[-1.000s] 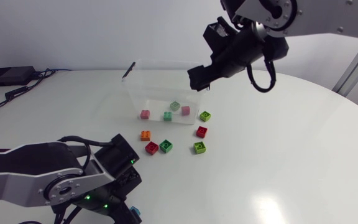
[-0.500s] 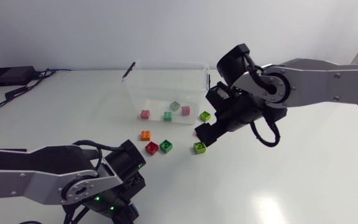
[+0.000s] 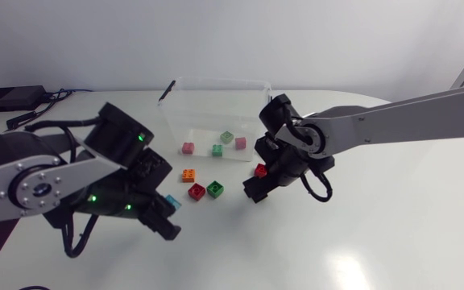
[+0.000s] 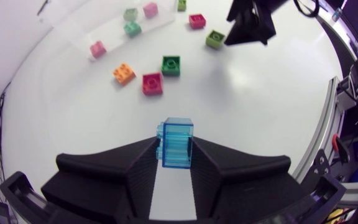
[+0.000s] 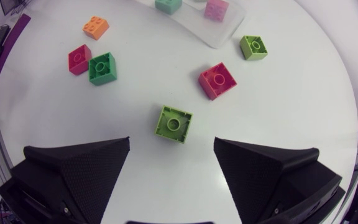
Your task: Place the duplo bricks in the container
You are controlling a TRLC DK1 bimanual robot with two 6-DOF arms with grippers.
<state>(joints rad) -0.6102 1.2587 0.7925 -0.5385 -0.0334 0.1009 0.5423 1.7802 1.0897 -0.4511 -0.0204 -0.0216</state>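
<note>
left gripper [image 4: 174, 151] clamped on translucent blue duplo brick [image 4: 178, 142], well short of clear plastic container [image 3: 213, 80] | right gripper [image 5: 171, 143] spread wide over light-green square brick [image 5: 174, 123] on table | risk: blue brick pinched at fingertips (little overlap) may slip; arms could clash at container

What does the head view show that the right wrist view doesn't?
Only the head view: the whole container and the leftmost pink brick. Only the right wrist view: a lime brick ahead of the open fingers and a second lime brick, both hidden under the right arm from above. Both: the orange brick and green brick.
</note>
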